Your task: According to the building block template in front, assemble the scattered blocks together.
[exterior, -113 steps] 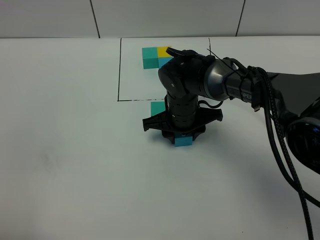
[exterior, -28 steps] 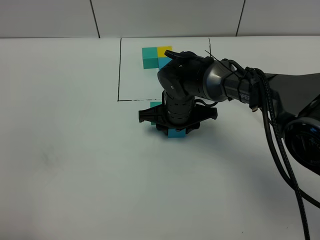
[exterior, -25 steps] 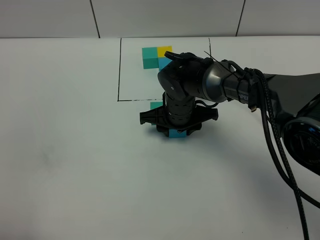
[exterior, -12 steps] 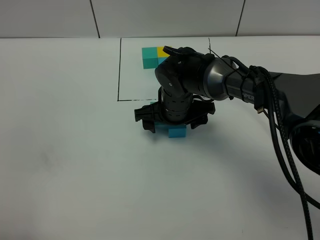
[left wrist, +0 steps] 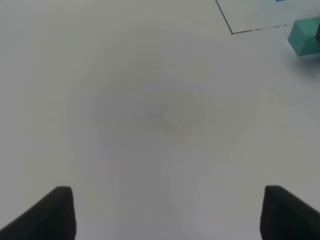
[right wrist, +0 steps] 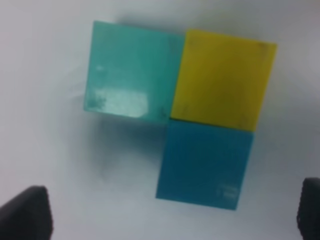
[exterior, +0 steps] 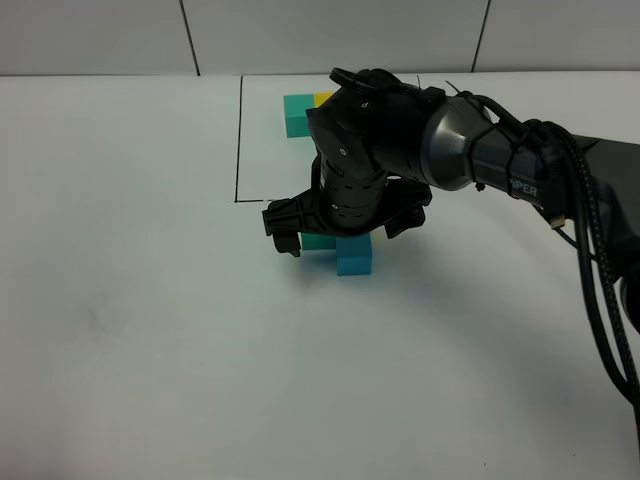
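The template is a black-lined rectangle (exterior: 240, 150) at the back. Its teal cube (exterior: 295, 113) and a sliver of its yellow cube (exterior: 323, 98) show; its blue cube is hidden by the arm. My right gripper (exterior: 340, 232) hovers open just in front of the frame, above the assembled blocks. The right wrist view shows them joined in an L: teal (right wrist: 131, 70), yellow (right wrist: 223, 80), blue (right wrist: 204, 165), with the right gripper (right wrist: 167, 212) open around nothing. From above only the blue (exterior: 355, 257) and teal (exterior: 318, 241) show. My left gripper (left wrist: 172, 212) is open over bare table.
The right arm and its cables (exterior: 560, 190) stretch in from the right across the frame's corner. The left wrist view shows the frame's corner line (left wrist: 250, 30) and a teal cube (left wrist: 305, 37) at its edge. The white table (exterior: 150, 330) spreads all around.
The blue cube has moved back and left until it meets the other cubes. My right gripper has let go and risen above them.
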